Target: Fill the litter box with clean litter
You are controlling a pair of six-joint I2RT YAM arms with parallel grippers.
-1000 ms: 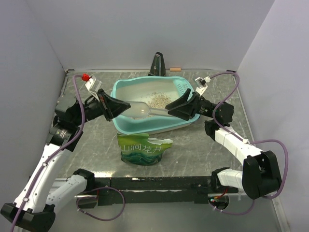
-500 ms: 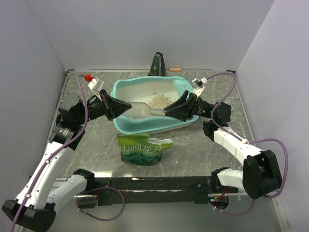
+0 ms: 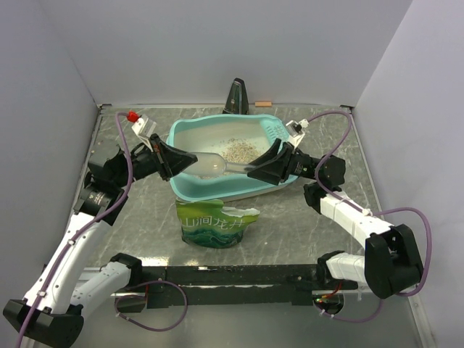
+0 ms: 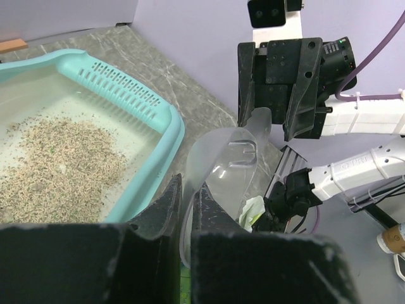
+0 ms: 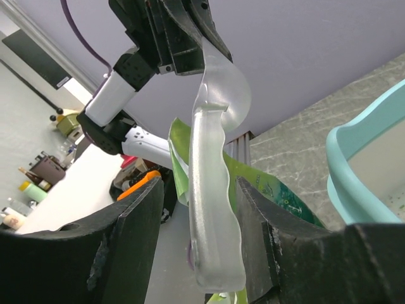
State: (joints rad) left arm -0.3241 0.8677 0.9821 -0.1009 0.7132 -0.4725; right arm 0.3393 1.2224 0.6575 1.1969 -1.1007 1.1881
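The teal litter box [image 3: 212, 194] sits mid-table, with a heap of beige clean litter [image 3: 235, 151] inside; both also show in the left wrist view, the box [image 4: 168, 120] and the litter [image 4: 57, 158]. A clear plastic scoop [image 3: 210, 165] hangs over the box's near rim between both grippers. My left gripper [image 3: 177, 159] is shut on the rim of the scoop's bowl [image 4: 231, 158]. My right gripper [image 3: 255, 165] is open, its jaws on either side of the scoop's handle [image 5: 212, 209] with gaps on both sides. The scoop looks empty.
A green printed bag [image 3: 214, 223] stands open just in front of the box, below the scoop; it shows in the right wrist view [image 5: 278, 190]. A black upright object [image 3: 237, 98] and a small wooden piece [image 3: 262, 104] are at the back wall. Walls enclose three sides.
My right gripper has closed partway around the scoop's handle. My left arm shifted slightly, still holding the scoop's bowl. The box and bag have not moved.
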